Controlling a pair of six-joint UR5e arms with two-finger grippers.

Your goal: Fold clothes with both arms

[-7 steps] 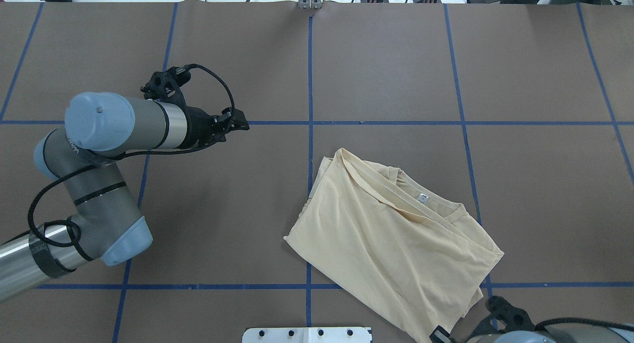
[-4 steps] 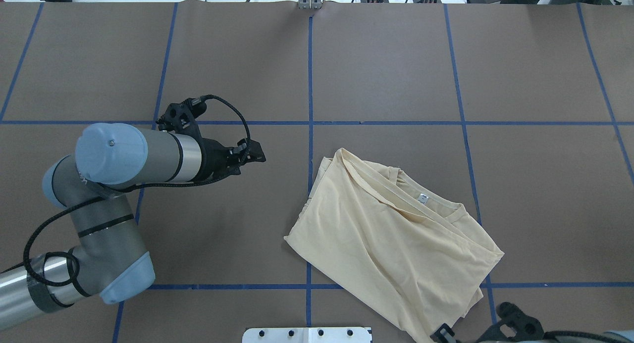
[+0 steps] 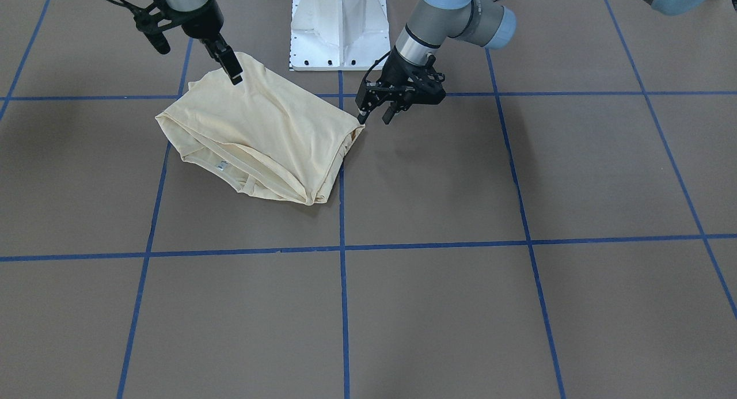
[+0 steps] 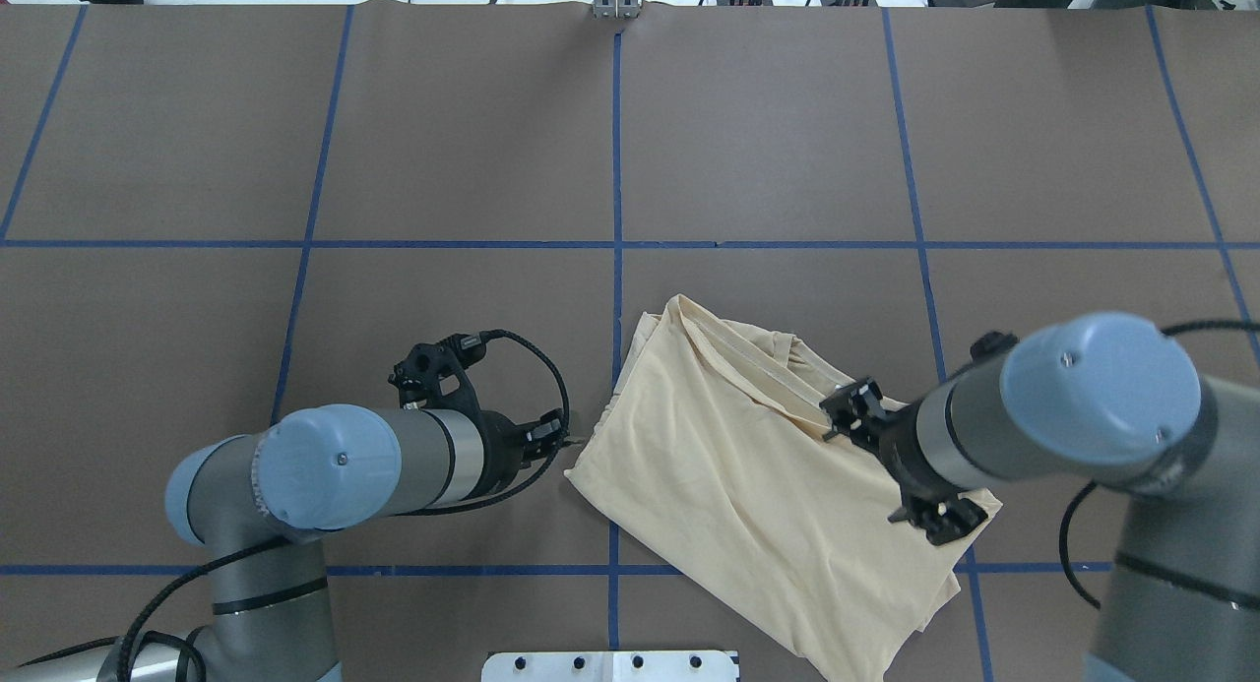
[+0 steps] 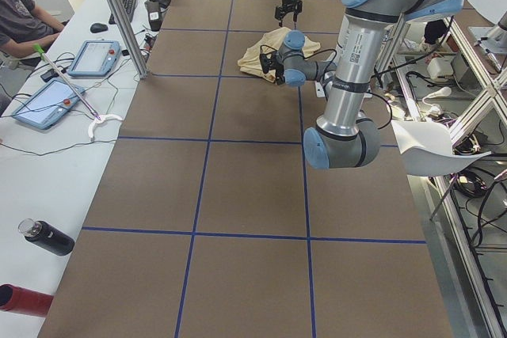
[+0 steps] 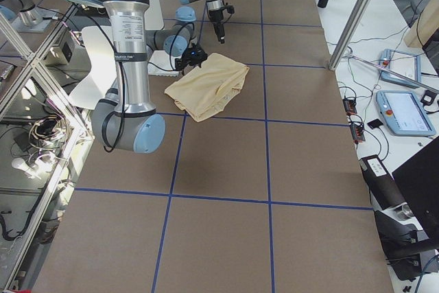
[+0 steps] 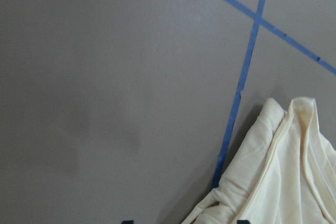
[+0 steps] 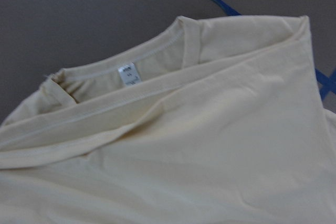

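The brown counter, marked with blue tape lines, carries the cream shirt, which lies folded with its neck label showing. The shirt lies beneath the right fingers and just beside the left fingers. The left fingers stand apart, low at the shirt's corner, while the right fingers are wide apart.

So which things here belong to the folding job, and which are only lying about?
Job: the cream T-shirt; the left tool, open beside its corner; the right tool, above it.
Lying about: the white pedestal base; a tablet; a black bottle.
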